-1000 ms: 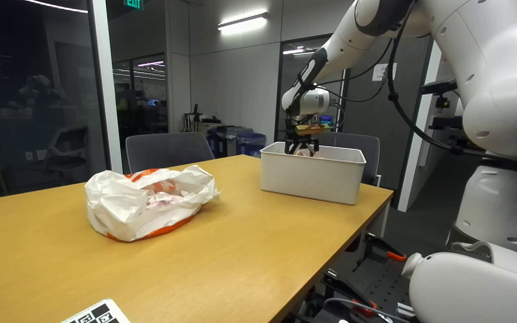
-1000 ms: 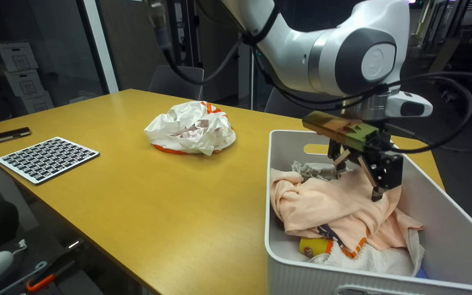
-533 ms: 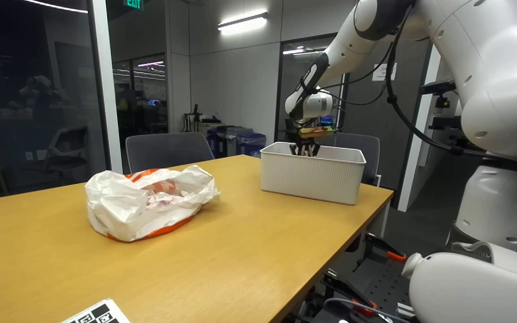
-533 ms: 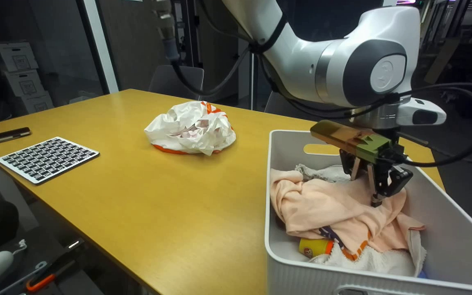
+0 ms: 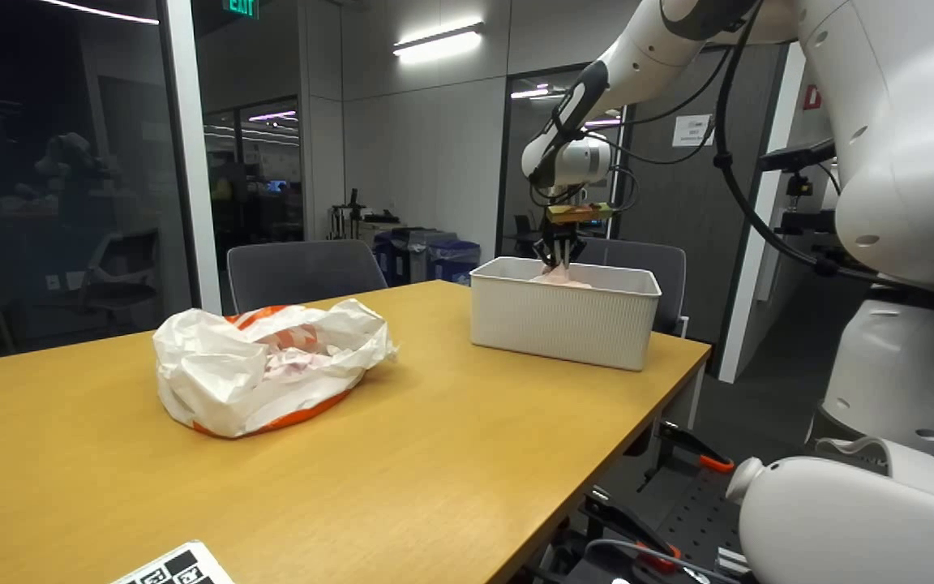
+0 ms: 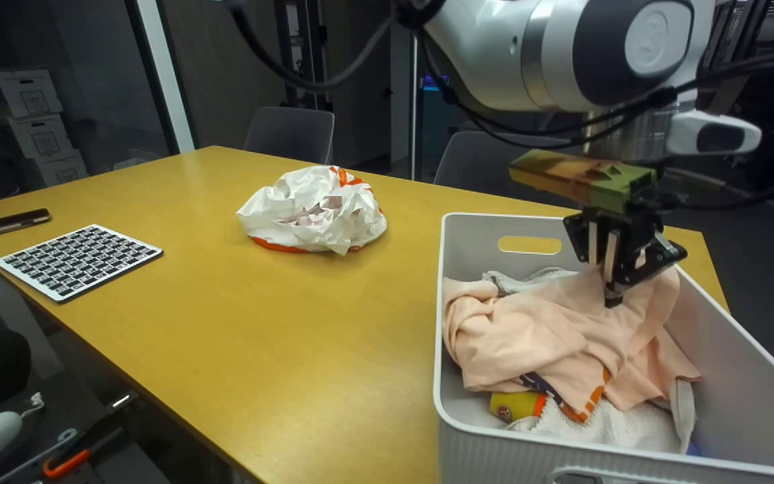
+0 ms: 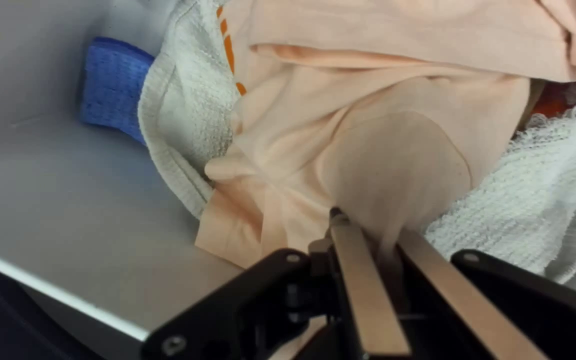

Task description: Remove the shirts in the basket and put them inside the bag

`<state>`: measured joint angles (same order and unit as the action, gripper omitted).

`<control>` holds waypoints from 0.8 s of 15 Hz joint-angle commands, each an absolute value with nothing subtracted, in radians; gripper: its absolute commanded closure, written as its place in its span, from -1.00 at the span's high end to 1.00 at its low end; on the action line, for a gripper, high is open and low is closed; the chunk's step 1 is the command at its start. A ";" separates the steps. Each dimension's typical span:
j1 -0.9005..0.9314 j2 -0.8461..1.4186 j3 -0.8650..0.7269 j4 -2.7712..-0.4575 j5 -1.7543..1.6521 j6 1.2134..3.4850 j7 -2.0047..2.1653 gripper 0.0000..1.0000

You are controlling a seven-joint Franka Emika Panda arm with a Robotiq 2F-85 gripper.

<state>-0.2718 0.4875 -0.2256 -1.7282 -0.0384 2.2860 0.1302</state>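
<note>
A peach shirt (image 6: pixel 528 343) lies crumpled in the white basket (image 5: pixel 560 324), over other cloths. My gripper (image 7: pixel 370 230) is shut on a pinched fold of this shirt (image 7: pixel 398 160), which rises between the fingers in the wrist view. In an exterior view the raised peach fold (image 5: pixel 562 277) peeks above the basket rim under the gripper (image 5: pixel 562 261); most of the shirt still rests inside. On the table, the white plastic bag (image 6: pixel 293 202) with orange trim sits slumped, its mouth facing up and something pale pink showing within.
White towels (image 7: pixel 543 200), a yellow can (image 6: pixel 514 406) and a blue item (image 7: pixel 115 87) share the basket with the shirt. A checkered board (image 6: pixel 78 262) and a dark flat object (image 6: pixel 11 223) lie on the table (image 6: pixel 259 336). The basket's walls stand close around the gripper.
The jaws have gone from wide open to shut on the shirt. After dipping lower into the basket, the gripper has risen, pulling a fold of peach cloth up with it.
</note>
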 commanded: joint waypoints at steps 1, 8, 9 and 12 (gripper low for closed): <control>-0.209 0.306 -0.251 -1.888 -0.093 2.342 0.187 -0.96; -0.137 0.024 -0.238 -2.106 -0.255 2.514 0.332 -0.96; -0.134 -0.008 -0.235 -2.136 -0.289 2.567 0.367 -0.96; -0.141 -0.112 -0.212 -2.217 -0.443 2.675 0.514 -0.96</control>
